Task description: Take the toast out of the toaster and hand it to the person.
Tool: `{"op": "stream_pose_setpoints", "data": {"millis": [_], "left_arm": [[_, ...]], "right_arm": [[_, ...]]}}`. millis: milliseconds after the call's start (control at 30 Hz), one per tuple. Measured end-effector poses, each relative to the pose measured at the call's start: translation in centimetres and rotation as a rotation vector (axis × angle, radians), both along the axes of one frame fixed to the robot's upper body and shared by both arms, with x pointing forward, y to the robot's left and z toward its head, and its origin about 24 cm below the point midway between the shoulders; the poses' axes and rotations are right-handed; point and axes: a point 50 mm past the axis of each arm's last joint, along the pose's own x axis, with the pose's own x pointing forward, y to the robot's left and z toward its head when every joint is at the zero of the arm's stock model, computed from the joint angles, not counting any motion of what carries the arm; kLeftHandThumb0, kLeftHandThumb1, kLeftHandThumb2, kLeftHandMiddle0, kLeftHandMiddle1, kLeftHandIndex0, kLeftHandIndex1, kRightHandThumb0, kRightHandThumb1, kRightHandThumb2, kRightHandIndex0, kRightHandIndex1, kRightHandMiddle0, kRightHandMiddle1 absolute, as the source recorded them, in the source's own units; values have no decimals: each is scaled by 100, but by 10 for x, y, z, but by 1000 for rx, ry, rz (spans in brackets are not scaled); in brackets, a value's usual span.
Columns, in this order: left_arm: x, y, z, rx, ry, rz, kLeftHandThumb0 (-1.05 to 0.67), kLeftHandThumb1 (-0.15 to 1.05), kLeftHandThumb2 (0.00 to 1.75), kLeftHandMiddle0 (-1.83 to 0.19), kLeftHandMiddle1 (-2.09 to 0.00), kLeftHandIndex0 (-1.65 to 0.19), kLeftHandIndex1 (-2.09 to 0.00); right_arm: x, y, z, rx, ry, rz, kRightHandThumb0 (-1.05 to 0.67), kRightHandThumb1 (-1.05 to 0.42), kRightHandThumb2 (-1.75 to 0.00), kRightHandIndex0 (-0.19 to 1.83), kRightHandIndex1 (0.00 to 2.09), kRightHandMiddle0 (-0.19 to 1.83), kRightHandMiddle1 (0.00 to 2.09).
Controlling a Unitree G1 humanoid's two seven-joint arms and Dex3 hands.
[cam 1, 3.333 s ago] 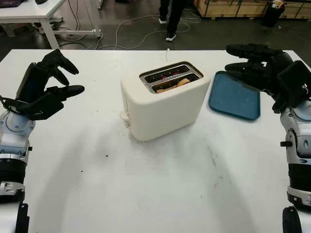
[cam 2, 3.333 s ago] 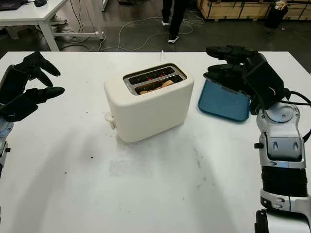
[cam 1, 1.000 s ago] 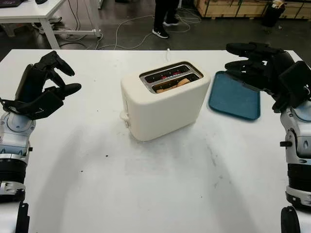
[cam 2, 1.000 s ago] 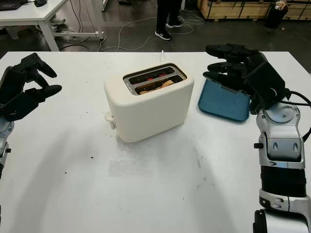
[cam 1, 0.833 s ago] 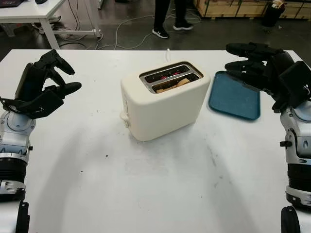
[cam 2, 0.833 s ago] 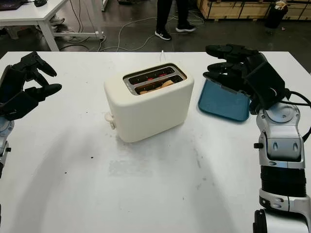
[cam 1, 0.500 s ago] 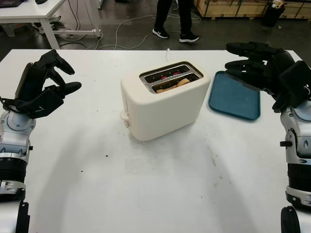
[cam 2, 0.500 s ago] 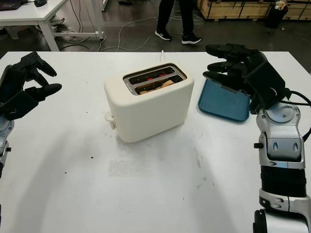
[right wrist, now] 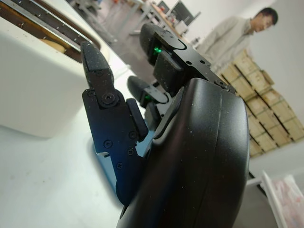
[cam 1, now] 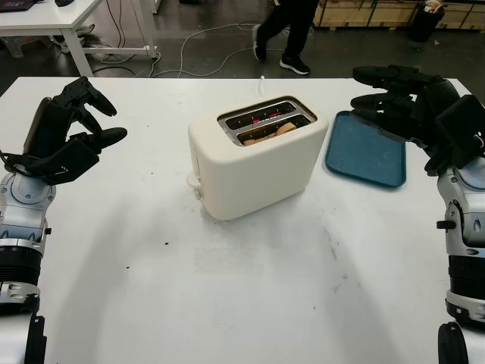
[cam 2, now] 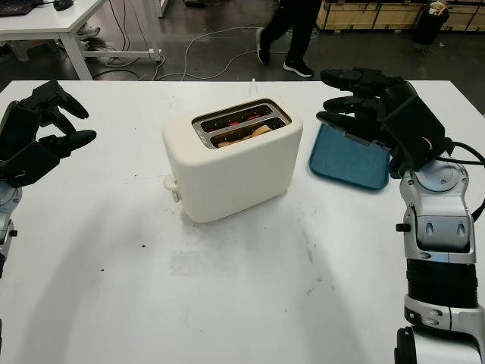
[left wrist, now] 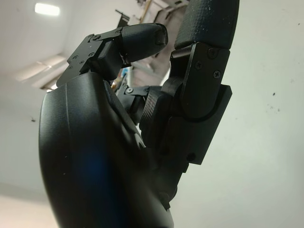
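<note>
Toast (cam 1: 267,135) in toaster (cam 1: 256,155); hands empty.

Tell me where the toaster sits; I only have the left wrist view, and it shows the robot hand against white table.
Observer: The cream toaster stands mid-table, ahead and to the right of the left robot hand, which is nearly closed and raised at the table's left side.
Operator: Is the toast reachable from above?
Observer: One slice of toast sits low in the slot nearer the robot, its top edge just showing.
Operator: Where is the other arm?
Observer: The right robot hand is open and raised by the blue tray, which lies to the right of the toaster.
</note>
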Motion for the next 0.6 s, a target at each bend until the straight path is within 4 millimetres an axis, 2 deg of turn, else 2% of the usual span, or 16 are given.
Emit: {"op": "stream_pose_setpoints", "data": {"millis": [600], "left_arm": [[0,0,-1,4,10,-9,-105,92,19,-58,-161,-41,-157]], "right_arm": [[0,0,0,1,-3,-6,-36,-80,0,50,67,74,1]]}}
